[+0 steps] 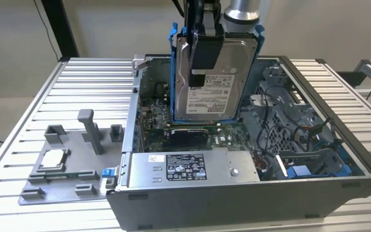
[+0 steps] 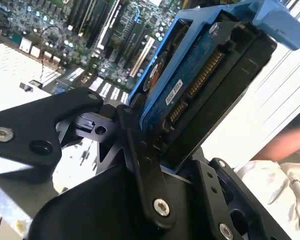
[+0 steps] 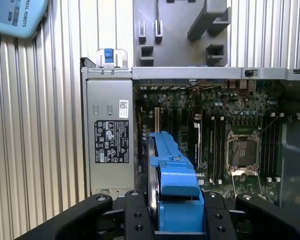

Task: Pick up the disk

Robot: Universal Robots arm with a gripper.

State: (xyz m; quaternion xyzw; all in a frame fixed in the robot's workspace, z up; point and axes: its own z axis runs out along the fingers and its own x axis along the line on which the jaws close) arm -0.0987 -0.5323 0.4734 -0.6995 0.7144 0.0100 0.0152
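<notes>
In the exterior view we see the arm's upper part cut off; its gripper [image 1: 206, 36] hangs straight down, pinching the disk [image 1: 221, 82] upright above the open computer case [image 1: 250, 193]. In both wrist views, we see black fingers [image 2: 140, 150] pressed against the blue-framed disk over the motherboard [image 3: 230, 125].
</notes>
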